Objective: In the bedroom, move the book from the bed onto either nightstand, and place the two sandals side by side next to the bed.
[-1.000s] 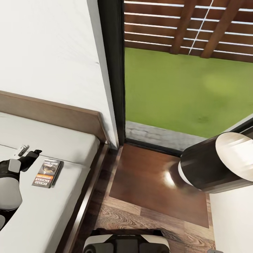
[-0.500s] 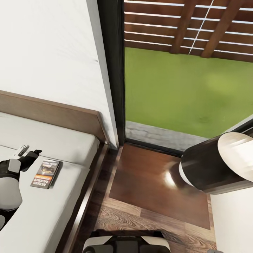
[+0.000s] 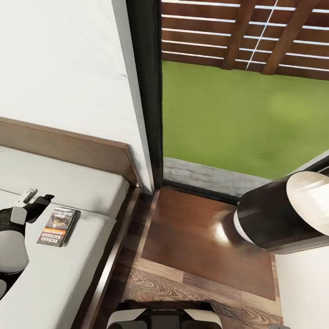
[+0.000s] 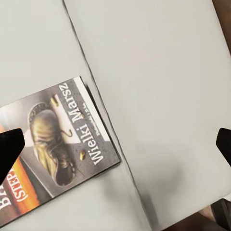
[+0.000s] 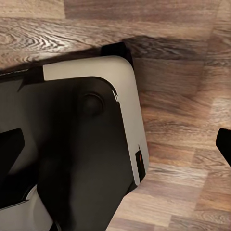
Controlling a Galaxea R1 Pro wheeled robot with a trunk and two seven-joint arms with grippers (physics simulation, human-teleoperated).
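Observation:
The book (image 3: pixel 57 226) lies flat on the pale grey mattress of the bed (image 3: pixel 82 187), near the bed's right edge and below the wooden headboard. In the left wrist view the book (image 4: pixel 53 149) shows a boot picture and an orange strip. My left gripper (image 3: pixel 37 197) hovers open over the mattress just left of the book, its fingers spread wide, and one dark fingertip (image 4: pixel 9 149) overlaps the cover. The nightstand (image 3: pixel 192 228) stands between the bed and the window. My right gripper (image 5: pixel 115 144) is open over my own base. The sandals are out of view.
A tall dark-framed window (image 3: pixel 146 91) rises behind the nightstand, with grass and a slatted fence outside. A lamp stands over the nightstand's right side. My base (image 3: pixel 164 317) stands on the wood-plank floor (image 3: pixel 151 283) in front of it.
The view has shifted slightly. The book now shows a little further left, closer to the left gripper. The lamp shows a bit further right.

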